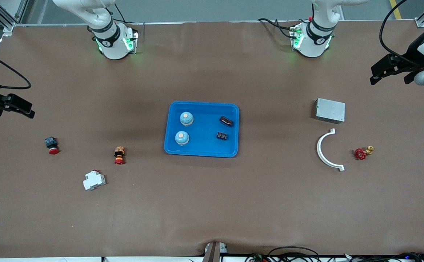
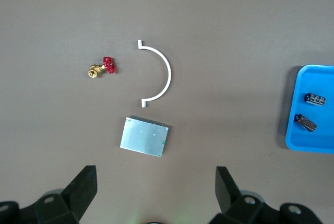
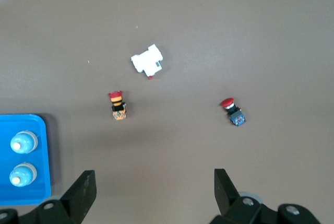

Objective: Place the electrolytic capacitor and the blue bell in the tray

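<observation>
The bright blue tray (image 1: 204, 145) lies mid-table. In it are two light blue bells (image 1: 186, 118) (image 1: 182, 138) and two dark capacitors: a cylinder on its side (image 1: 226, 120) and a small black one (image 1: 222, 135). My left gripper (image 1: 392, 71) is open and empty, up over the left arm's end of the table. Its wrist view shows the tray's edge (image 2: 319, 80) with both capacitors (image 2: 315, 98) (image 2: 306, 122). My right gripper (image 1: 12, 105) is open and empty over the right arm's end. Its wrist view shows the tray's corner (image 3: 31, 190) with both bells (image 3: 23, 142) (image 3: 22, 174).
Toward the left arm's end lie a grey metal box (image 1: 330, 110), a white curved strip (image 1: 324, 151) and a brass valve with a red handle (image 1: 363, 152). Toward the right arm's end lie a red push button (image 1: 52, 145), an orange and red button (image 1: 119, 155) and a white breaker (image 1: 94, 179).
</observation>
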Controlling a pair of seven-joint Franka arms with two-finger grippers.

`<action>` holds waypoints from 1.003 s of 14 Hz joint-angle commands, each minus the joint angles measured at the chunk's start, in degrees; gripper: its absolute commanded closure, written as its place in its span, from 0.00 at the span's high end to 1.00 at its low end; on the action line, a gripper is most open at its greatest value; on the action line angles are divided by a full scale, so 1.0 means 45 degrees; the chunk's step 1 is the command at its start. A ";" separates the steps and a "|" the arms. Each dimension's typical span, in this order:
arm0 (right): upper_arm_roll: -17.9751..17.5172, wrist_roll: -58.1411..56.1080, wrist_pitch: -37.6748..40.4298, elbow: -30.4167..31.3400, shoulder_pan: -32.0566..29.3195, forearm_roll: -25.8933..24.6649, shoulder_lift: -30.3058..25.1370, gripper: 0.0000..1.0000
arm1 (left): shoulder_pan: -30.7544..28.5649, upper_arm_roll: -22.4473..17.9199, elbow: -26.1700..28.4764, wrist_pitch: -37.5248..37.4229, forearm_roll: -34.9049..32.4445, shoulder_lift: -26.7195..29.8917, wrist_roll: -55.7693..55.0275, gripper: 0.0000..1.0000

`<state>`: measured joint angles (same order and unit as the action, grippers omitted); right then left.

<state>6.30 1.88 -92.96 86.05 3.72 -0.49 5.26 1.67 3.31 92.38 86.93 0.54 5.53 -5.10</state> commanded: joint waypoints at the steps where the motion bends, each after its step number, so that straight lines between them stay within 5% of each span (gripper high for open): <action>1: -0.0248 -0.0027 0.0090 -0.0275 -0.0163 0.0187 0.0276 1.00 | -0.0039 -0.0032 -0.0391 -0.0294 0.0056 -0.0251 0.0683 1.00; 5: -0.0384 -0.0125 0.0696 -0.0334 -0.0337 0.0207 0.0315 1.00 | -0.0039 -0.0052 -0.0391 -0.0294 0.0076 -0.0252 0.0704 1.00; 9: -0.2569 -0.0125 0.1807 -0.0918 -0.2387 0.0168 0.0276 1.00 | -0.0058 -0.0110 -0.0372 -0.0294 0.0056 -0.0291 0.0645 1.00; 14: -0.2553 -0.0008 0.1810 -0.0959 -0.2117 0.0110 0.0276 1.00 | -0.0039 -0.0091 -0.0547 -0.0468 -0.0237 -0.0252 0.0664 1.00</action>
<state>-4.17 1.79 -85.80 82.74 -5.09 -0.39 6.26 1.50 2.96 92.10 86.68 0.39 5.04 -3.38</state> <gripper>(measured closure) 0.000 0.000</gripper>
